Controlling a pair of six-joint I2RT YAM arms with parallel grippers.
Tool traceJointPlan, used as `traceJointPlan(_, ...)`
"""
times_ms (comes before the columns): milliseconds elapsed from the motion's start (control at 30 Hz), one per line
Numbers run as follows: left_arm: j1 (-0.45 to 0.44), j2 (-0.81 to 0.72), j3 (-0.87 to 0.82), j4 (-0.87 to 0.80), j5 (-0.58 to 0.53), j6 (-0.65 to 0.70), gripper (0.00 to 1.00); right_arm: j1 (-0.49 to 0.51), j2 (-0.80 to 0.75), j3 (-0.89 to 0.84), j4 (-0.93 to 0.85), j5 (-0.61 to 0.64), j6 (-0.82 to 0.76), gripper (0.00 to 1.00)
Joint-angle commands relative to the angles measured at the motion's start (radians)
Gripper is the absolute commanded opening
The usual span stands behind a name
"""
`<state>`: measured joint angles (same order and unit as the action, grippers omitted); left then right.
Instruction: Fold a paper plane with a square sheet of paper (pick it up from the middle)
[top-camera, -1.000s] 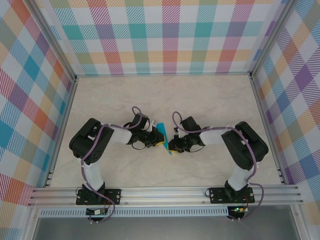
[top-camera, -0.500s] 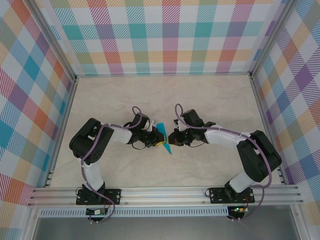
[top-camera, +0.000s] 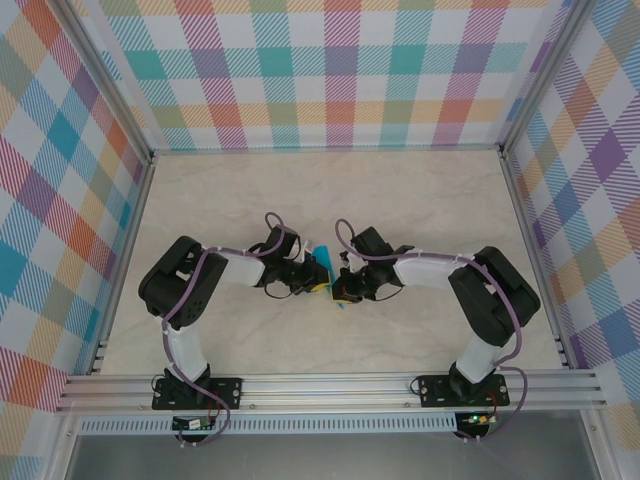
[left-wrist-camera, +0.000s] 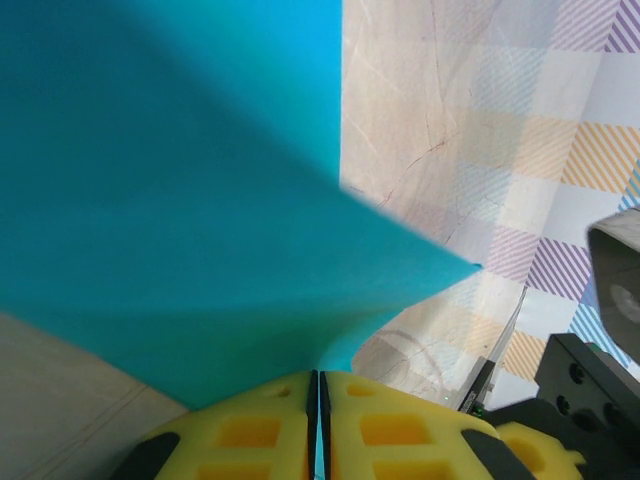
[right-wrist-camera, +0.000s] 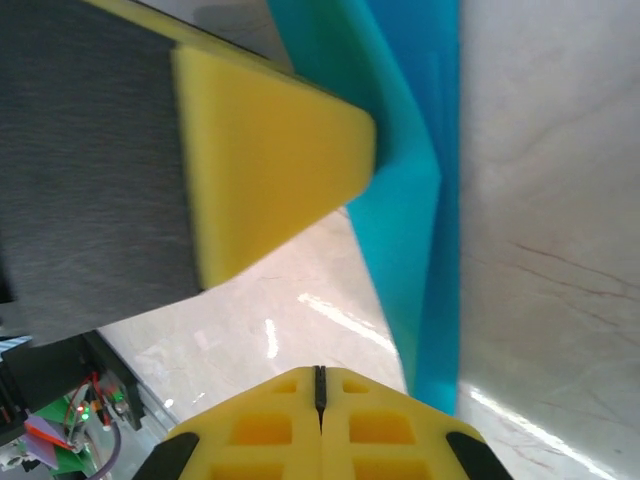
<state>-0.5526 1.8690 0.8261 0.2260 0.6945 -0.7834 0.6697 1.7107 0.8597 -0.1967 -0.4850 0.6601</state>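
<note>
Marble bench (top-camera: 420, 200), plaid walls (top-camera: 330, 70). Left gripper (left-wrist-camera: 320, 395) pinched the creased square sheet of paper (left-wrist-camera: 170, 200); right gripper (right-wrist-camera: 320, 395), pressed together, sat beside it. Mid-fold; next probably needed crease sharpening.

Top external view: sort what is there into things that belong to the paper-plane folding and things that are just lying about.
Belongs to the job:
- teal sheet of paper, creased, pinched in the left gripper
- right gripper, pads together, right beside the paper

Just surroundings, fixed rather than loose:
- table
- plaid walls
- aluminium frame
</note>
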Motion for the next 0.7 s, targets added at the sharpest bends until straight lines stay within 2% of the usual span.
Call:
traceJointPlan(0, -0.009, 0.041, 0.004, -0.080, -0.085, 0.022, 0.12, 0.006, 0.022, 0.007, -0.037, 0.025, -0.033, 0.00)
traceJointPlan(667, -0.009, 0.042, -0.001, -0.099, -0.099, 0.022, 0.12, 0.004, 0.108, -0.023, -0.032, 0.038, -0.038, 0.00)
